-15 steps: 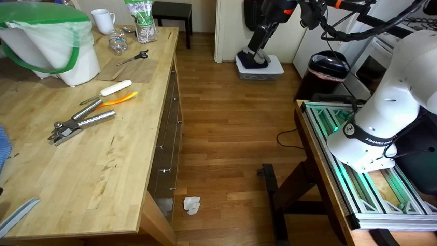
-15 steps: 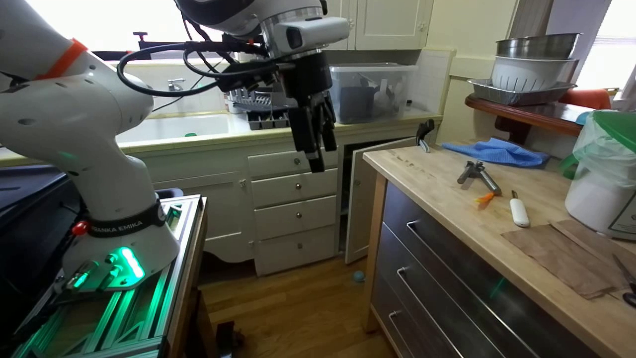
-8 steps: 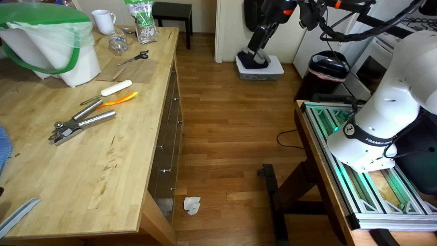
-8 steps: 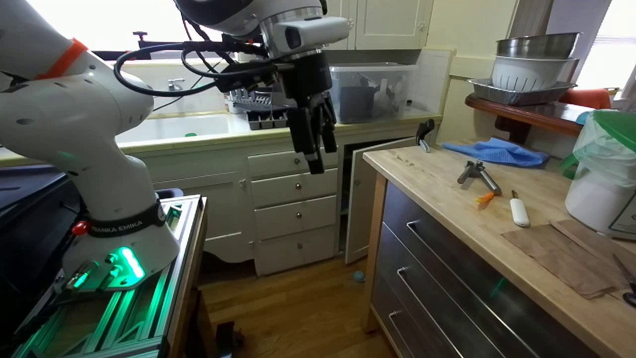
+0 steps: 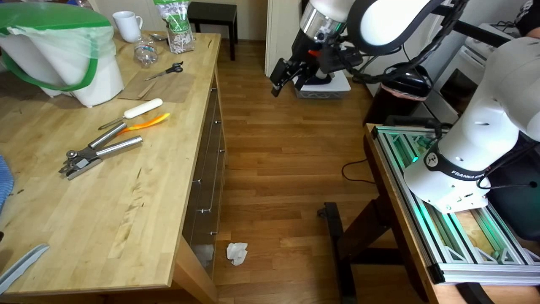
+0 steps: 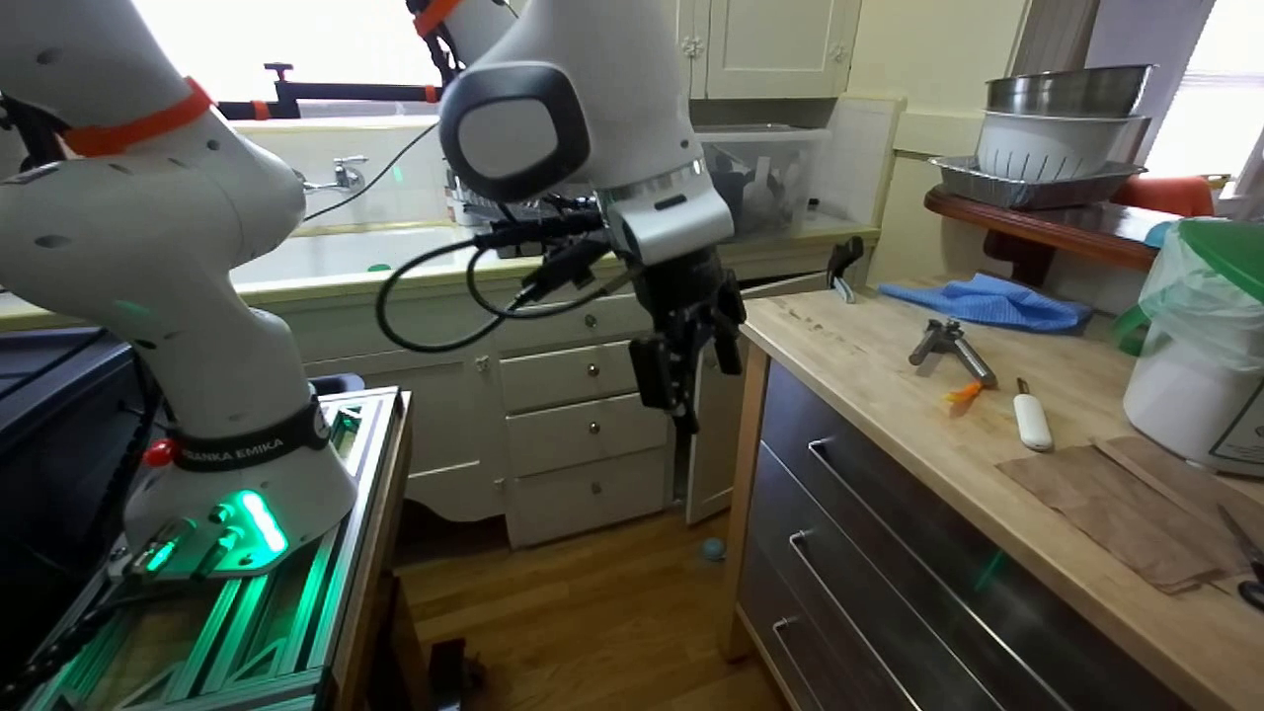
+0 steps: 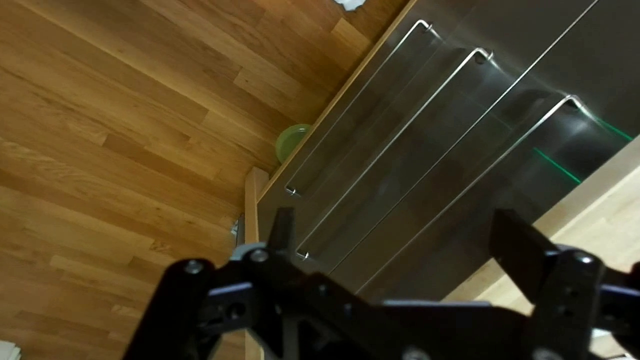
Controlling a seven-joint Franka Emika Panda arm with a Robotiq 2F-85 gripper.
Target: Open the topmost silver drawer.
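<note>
The topmost silver drawer (image 7: 470,225) is shut, a wide dark grey metal front just under the wooden benchtop. It shows in both exterior views, steeply from the side (image 5: 202,145) and more from the front (image 6: 918,513). Its long thin bar handle (image 7: 462,194) runs diagonally across the wrist view. Two more drawer fronts with like handles lie below it. The inside is hidden. My gripper (image 7: 395,222) is open, its fingers (image 7: 282,227) wide apart with nothing between them. In both exterior views it hangs in the air beside the bench (image 6: 696,380) (image 5: 280,82), apart from the drawers.
The benchtop (image 5: 139,211) bears a metal press tool (image 5: 99,152), a white-handled tool (image 5: 143,108), scissors (image 5: 171,69) and a white bucket (image 5: 105,80). A crumpled paper (image 5: 237,253) lies on the floor. A cabinet door (image 6: 713,464) stands ajar behind the gripper.
Over the last half second the arm has swung towards the bench and my gripper has come lower, now tilted towards the drawers. The drawers have not moved.
</note>
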